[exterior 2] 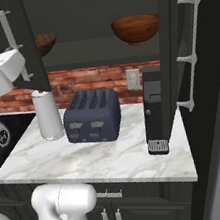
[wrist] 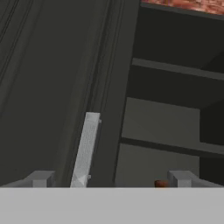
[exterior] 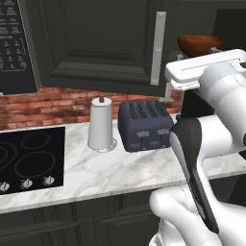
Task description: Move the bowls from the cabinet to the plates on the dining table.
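Fingers [wrist: 110,179] wide, empty, beside cabinet door handle [wrist: 85,148]; clear the door edge; centre on nearest bowl [exterior 2: 136,29] rim before closing.

The cabinet door [exterior 2: 29,44] hides most of the left bowl [exterior 2: 46,42]; the microwave [exterior: 17,45] is cut off.

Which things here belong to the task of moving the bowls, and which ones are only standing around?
Belonging to the task:
- two round reddish-brown wooden bowls on the shelf
- dark wall cabinet, doors open
- open gripper

Only standing around:
- dark blue toaster
- white paper towel roll
- black stovetop
- black microwave
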Robot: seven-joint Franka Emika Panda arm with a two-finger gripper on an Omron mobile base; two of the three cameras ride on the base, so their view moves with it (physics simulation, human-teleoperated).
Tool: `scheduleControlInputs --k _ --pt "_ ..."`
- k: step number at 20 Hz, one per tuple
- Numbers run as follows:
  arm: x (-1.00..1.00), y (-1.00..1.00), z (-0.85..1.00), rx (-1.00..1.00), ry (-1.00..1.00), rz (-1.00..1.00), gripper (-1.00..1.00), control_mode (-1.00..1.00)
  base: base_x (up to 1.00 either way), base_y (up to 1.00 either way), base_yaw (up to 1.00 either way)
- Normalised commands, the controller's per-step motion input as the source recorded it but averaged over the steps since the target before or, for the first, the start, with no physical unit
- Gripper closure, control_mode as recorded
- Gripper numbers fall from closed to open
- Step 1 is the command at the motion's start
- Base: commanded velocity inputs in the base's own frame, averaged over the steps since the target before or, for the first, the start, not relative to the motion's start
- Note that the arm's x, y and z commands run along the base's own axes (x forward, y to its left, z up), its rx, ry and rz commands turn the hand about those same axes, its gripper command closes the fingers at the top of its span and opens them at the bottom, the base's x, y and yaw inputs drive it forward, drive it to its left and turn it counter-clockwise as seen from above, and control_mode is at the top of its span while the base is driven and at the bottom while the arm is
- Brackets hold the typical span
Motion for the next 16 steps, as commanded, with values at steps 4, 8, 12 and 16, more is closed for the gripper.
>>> scheduleControlInputs --k 4,8,12,16 --pt "-0.29 -0.42 0.00 0.06 0.00 0.00 -1.00 -1.00 0.00 0.00 0.00" --pt "-0.20 -0.40 -0.01 0.10 0.00 0.00 -1.00 -1.00 0.00 0.00 0.00" --pt "-0.09 -0.38 -0.01 0.02 0.00 0.00 -1.00 -1.00 0.00 0.00 0.00" --pt "0.00 -0.34 -0.08 0.00 0.03 0.00 -1.00 -1.00 0.00 0.00 0.00"
